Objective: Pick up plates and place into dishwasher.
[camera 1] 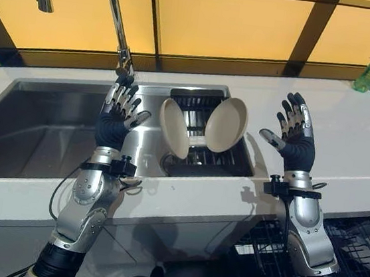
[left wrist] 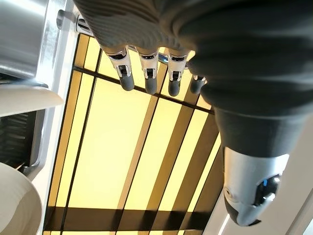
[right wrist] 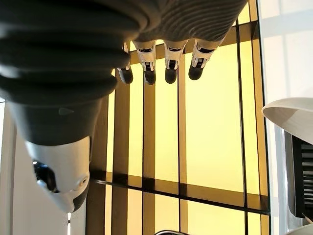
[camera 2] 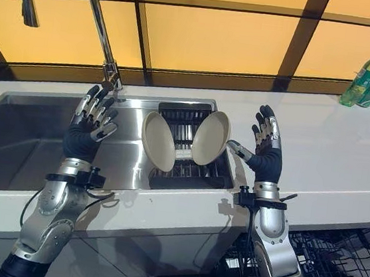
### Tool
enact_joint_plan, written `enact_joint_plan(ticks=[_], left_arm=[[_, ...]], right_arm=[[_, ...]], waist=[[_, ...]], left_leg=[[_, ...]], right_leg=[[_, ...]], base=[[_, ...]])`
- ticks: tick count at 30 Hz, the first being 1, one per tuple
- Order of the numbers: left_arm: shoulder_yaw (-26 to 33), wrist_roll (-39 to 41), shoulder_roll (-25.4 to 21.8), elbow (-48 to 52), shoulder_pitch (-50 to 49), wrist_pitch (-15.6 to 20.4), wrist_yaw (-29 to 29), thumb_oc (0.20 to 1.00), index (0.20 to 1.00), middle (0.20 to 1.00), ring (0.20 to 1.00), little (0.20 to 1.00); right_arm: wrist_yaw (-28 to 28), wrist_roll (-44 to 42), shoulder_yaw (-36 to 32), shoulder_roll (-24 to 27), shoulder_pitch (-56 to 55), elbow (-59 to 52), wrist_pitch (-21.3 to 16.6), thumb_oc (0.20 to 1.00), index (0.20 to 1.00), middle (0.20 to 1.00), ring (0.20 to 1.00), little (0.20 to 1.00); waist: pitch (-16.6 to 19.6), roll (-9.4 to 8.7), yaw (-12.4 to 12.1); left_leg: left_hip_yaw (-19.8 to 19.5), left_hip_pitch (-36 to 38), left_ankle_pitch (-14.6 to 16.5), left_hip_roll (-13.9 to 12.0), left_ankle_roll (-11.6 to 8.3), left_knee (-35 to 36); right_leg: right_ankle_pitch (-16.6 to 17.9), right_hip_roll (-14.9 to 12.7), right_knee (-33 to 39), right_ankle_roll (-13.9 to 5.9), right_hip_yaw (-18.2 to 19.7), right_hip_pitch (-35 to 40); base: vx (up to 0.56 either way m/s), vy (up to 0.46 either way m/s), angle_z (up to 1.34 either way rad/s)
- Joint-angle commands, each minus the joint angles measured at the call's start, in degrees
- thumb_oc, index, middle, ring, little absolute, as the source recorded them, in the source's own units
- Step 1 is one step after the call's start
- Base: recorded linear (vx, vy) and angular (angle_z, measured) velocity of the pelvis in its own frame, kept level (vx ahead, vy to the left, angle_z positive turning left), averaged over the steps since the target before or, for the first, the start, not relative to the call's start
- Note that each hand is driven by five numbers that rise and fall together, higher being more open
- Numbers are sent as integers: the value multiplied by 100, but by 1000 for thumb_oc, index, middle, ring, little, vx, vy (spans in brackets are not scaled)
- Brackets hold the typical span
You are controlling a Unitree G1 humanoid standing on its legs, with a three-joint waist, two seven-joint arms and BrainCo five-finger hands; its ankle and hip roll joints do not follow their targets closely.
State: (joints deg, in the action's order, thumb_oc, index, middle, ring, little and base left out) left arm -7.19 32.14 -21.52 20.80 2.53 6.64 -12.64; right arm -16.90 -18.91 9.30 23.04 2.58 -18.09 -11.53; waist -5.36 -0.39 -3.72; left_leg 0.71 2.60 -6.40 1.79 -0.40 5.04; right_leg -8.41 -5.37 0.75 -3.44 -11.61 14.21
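Standing on edge in a dark rack, two beige plates lean away from each other, so that they form a V shape. The rack sits at the right end of a steel sink, set into a white counter.

The left hand is raised above the sink, just left of the plates, with fingers straight and spread and the thumb pointing toward the left plate. It holds nothing and touches nothing. The right hand is raised on the other side, above the counter and just right of the rack, also with fingers straight and spread, and it is empty too. The palms face each other, and the plates stand between them.

A tall tap rises behind the left hand, and its spout curves over the sink. At the far right corner of the counter a green bottle stands against the yellow wall panels. Below the counter, on the right, black wire baskets can be seen.
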Motion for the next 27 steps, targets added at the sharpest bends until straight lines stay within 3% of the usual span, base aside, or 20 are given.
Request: enact_joint_plan(ticks=[1,8,15,16,18,21,24,27], left_arm=[[268,-367,-241,-143,200,283,145,1000,1000,1000,1000,1000],[361,-800,-374,-274,250,189,96,1000,1000,1000,1000,1000],[650,-3052,-1058,-611,287,105,-409,1000,1000,1000,1000,1000],[713,-3509,-1247,-738,276,104,-536,1000,1000,1000,1000,1000],[767,-3624,-1519,-856,313,46,-476,1000,1000,1000,1000,1000],[901,-4263,-1773,-995,184,68,-544,1000,1000,1000,1000,1000],[991,-5094,-2210,-1257,139,-45,-760,1000,1000,1000,1000,1000],[838,-5704,-2654,-1591,457,-180,-733,1000,1000,1000,1000,1000]], right_arm=[[51,-106,-299,105,148,-544,-371,1000,1000,1000,1000,1000],[78,-75,-297,151,172,-526,-316,1000,1000,1000,1000,1000],[231,-161,-364,317,148,-532,-194,1000,1000,1000,1000,1000],[278,-224,-383,380,145,-520,-177,1000,1000,1000,1000,1000],[326,-333,-401,516,208,-469,-123,1000,1000,1000,1000,1000],[365,-351,-371,572,277,-354,-174,1000,1000,1000,1000,1000],[250,-254,-126,580,473,-301,-152,1000,1000,1000,1000,1000],[208,-374,-144,725,538,-269,-62,1000,1000,1000,1000,1000]], waist=[[280,112,-51],[302,127,-27],[313,125,4],[294,110,8],[223,50,-14],[101,54,-142],[77,122,-280],[162,158,-202]], left_leg=[[10,659,807,-448,-186,-41],[10,646,772,-492,-231,-41],[-24,534,750,-533,-342,-241],[-15,463,795,-526,-377,-450],[-17,191,898,-475,-426,-1129],[-433,-116,836,-344,-372,-1618],[-893,-115,758,-246,-228,-1134],[-811,-84,780,-257,-254,-939]], right_leg=[[760,53,236,-97,94,-553],[747,119,246,-55,122,-561],[720,249,276,31,243,-588],[732,231,268,40,260,-596],[768,178,254,76,288,-612],[838,178,213,102,441,-666],[862,194,175,81,746,-783],[842,137,204,27,801,-848]], base=[[-12,-39,0],[-3,-39,0],[-2,-61,-1],[36,-49,-4],[-4,-29,-15],[21,20,-16],[48,132,-49],[42,221,-50]])
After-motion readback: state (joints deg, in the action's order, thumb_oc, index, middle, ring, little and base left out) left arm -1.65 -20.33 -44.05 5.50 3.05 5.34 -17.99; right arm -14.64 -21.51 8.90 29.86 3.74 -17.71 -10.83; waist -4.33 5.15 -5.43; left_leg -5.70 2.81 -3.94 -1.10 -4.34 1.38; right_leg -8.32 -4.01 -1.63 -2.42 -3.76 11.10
